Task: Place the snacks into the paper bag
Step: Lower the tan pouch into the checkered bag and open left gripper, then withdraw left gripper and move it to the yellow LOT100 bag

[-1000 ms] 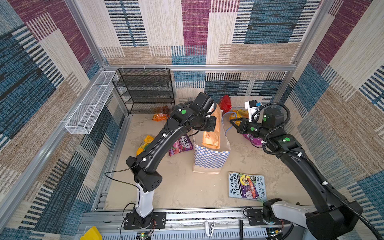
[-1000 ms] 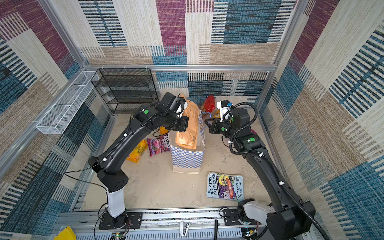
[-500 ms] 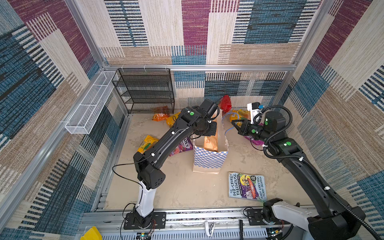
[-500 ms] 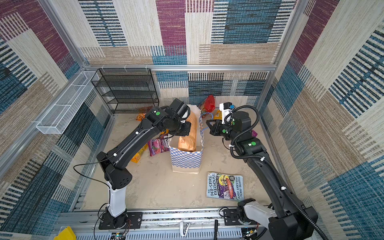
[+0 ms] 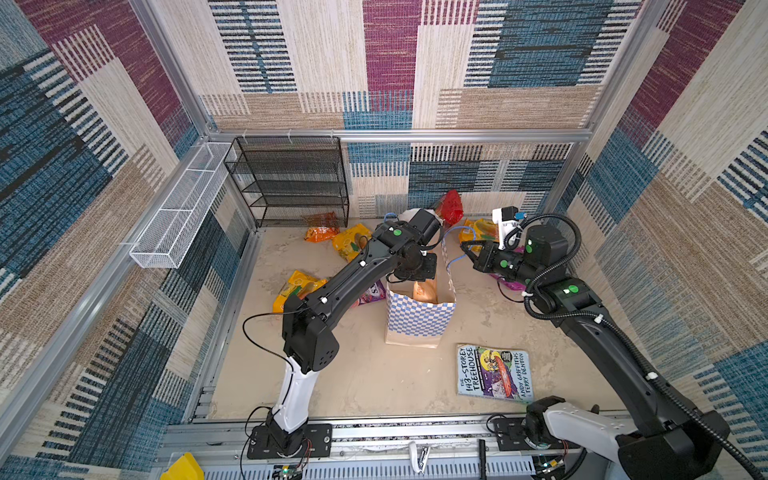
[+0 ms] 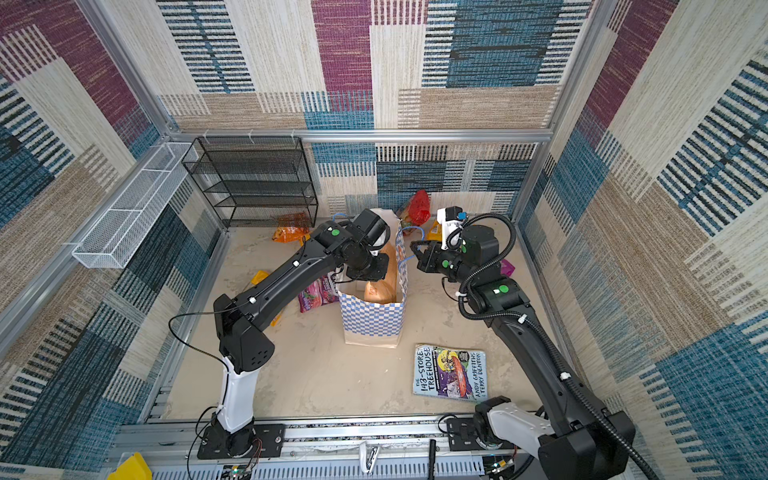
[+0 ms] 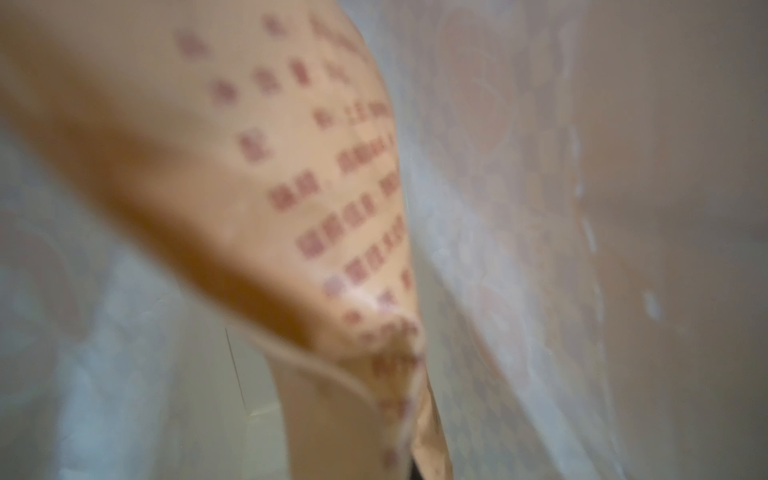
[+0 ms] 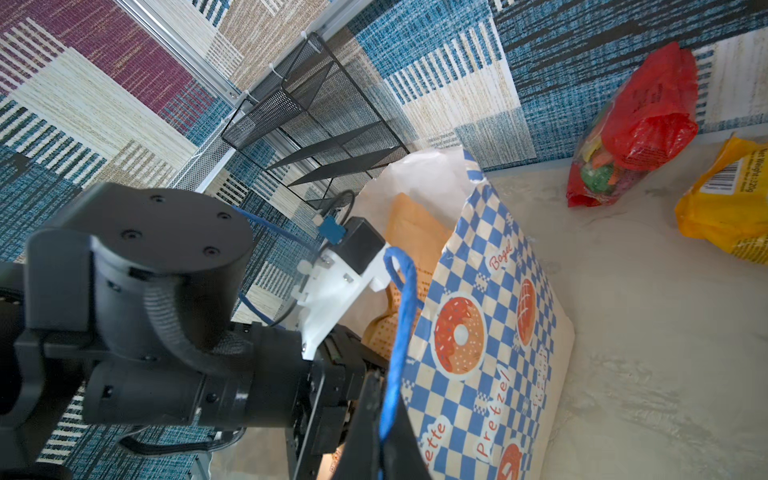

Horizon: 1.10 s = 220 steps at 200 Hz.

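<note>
You had the paper bag (image 5: 417, 322) standing upright in the middle of the tabletop (image 5: 374, 382), its mouth open in both top views. Your left gripper (image 5: 417, 272) reached down into that mouth, its fingertips hidden below the wrist. Its jaws were closed. The left wrist view, blurred, showed a tan packet (image 7: 249, 166) with red print between the bag's white inner walls, its crimped end running to the jaws, so you were gripping it by that end. In a top view the same packet showed inside the bag (image 5: 426, 290). Your right gripper (image 8: 376, 432) was pinched tight on the blue cord handle (image 8: 401, 332) on the bag's right side. The other snacks lay outside the bag. A red packet (image 5: 452, 206) leaned at the back wall. An orange chips packet (image 5: 322, 230) lay at the foot of the black wire rack (image 5: 291, 183), with a yellow packet (image 5: 351, 245) just beside it. A second yellow packet (image 5: 297, 286) lay partly under your left arm, and a purple packet (image 6: 316, 297) sat just left of the bag. A third yellow packet (image 8: 723, 208) lay near the red one. The book (image 5: 493, 372) lay flat to the bag's front right, apart from it.
</note>
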Each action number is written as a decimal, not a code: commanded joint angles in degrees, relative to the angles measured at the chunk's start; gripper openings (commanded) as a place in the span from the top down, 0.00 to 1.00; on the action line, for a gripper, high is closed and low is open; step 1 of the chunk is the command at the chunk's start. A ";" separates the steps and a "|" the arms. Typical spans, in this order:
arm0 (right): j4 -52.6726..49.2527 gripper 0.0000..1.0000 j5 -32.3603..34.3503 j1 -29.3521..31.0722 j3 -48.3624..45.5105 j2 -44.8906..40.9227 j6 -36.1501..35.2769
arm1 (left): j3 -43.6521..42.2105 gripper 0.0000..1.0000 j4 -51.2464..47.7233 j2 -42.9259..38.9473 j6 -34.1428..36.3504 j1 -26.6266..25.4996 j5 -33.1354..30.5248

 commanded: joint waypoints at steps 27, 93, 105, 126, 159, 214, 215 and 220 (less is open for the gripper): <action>1.75 1.00 0.45 0.34 -0.48 0.11 0.21 | -6.94 1.00 8.47 -1.59 -2.18 1.42 4.30; 1.88 1.00 0.86 0.28 -0.56 0.73 -0.03 | -14.29 0.87 12.63 -4.65 -3.59 3.40 5.46; 1.86 1.00 0.92 0.32 -0.48 0.81 -0.05 | -14.43 0.76 12.66 -5.23 -3.47 3.47 5.37; 1.87 1.00 1.07 0.36 -0.40 1.06 -0.04 | -14.90 0.62 12.62 -6.28 -3.60 3.46 5.22; 1.76 1.00 1.58 0.34 -0.33 1.07 -0.13 | -14.71 0.48 12.62 -8.85 -3.60 3.50 5.24; 1.49 1.00 2.44 0.34 -0.68 0.95 -0.30 | -12.17 0.29 13.51 -15.74 -2.15 3.47 7.81; 1.50 1.00 2.45 0.31 -0.71 0.97 -0.27 | -12.11 0.28 13.54 -15.90 -2.08 3.50 7.95; 1.57 1.00 2.51 0.33 -0.82 0.82 -0.35 | -11.90 0.26 13.87 -16.75 -1.64 3.46 8.36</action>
